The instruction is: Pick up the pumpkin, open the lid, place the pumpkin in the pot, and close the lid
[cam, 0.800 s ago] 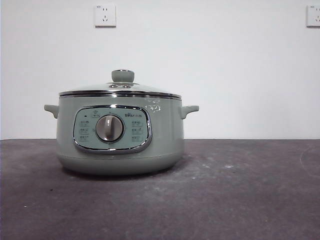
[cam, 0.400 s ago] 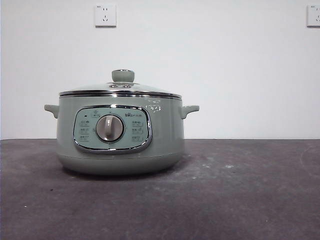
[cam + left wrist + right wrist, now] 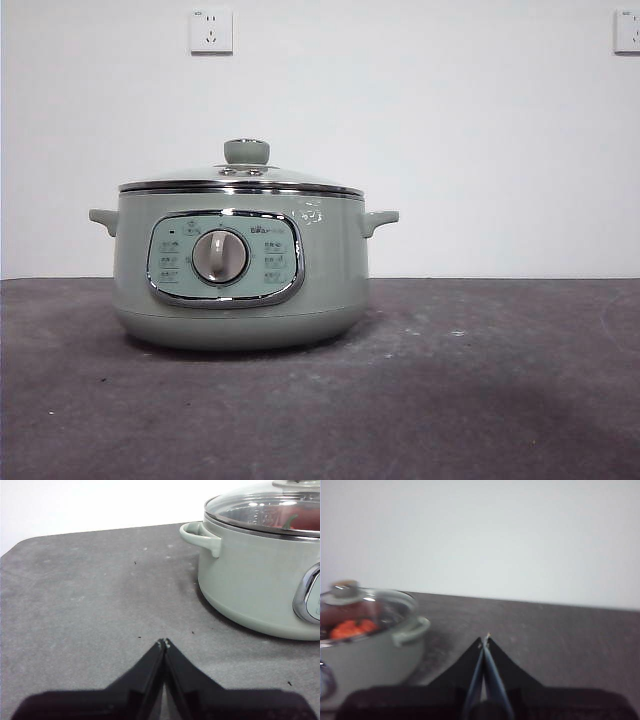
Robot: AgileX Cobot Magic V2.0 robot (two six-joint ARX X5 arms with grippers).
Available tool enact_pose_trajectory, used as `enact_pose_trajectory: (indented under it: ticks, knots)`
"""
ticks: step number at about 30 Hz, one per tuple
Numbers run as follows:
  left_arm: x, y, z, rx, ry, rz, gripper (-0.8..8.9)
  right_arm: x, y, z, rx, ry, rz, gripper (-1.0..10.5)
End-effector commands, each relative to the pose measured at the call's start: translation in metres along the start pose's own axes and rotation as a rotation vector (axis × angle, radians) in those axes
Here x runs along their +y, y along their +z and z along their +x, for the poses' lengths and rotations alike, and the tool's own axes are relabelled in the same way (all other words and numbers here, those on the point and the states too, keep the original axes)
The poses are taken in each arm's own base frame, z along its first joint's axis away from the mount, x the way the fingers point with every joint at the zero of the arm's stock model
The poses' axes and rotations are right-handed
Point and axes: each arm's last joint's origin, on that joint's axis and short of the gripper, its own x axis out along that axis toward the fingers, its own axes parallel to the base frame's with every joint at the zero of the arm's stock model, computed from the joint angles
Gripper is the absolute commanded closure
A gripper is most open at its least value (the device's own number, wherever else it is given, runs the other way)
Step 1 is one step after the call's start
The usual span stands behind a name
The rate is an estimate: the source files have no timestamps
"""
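The pot (image 3: 240, 270) stands on the dark grey desk (image 3: 480, 390) with the lid (image 3: 242, 180) seated squarely on its rim, and the pumpkin (image 3: 353, 628) shows orange through the glass, inside the pot. The left hand (image 3: 164, 643) hangs over bare desk beside one side handle, its jaws pressed together and holding nothing. The right hand (image 3: 484, 639) hangs near the opposite handle, likewise closed and empty.

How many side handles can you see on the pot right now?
2: one handle at one end of the pot, the other handle opposite it, both just under the lid. None appears hidden.
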Motion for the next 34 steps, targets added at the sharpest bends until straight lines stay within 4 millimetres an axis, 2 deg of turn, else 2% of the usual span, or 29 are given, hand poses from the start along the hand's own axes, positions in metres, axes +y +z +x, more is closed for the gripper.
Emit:
enact_pose_trajectory:
  ticks: [1,7,12,18,34]
  knots:
    - [0.0,-0.005,0.001,0.019,0.003,-0.012,8.17,-0.001,-0.024,0.003,0.025,-0.025,0.069,9.5]
    - [0.0,-0.005,0.001,0.019,0.002,-0.012,8.17,-0.001,-0.056,0.006,0.082,-0.037,0.096,9.5]
    - [0.0,-0.005,0.001,0.019,0.002,-0.012,8.17,-0.001,-0.073,0.008,0.138,-0.036,0.113,9.5]
    - [0.0,-0.005,0.001,0.019,0.002,-0.012,8.17,0.0,-0.079,0.007,0.199,-0.037,0.122,9.5]
    - [0.0,-0.005,0.001,0.019,0.002,-0.012,8.17,-0.001,-0.079,0.007,0.199,-0.044,0.152,9.5]
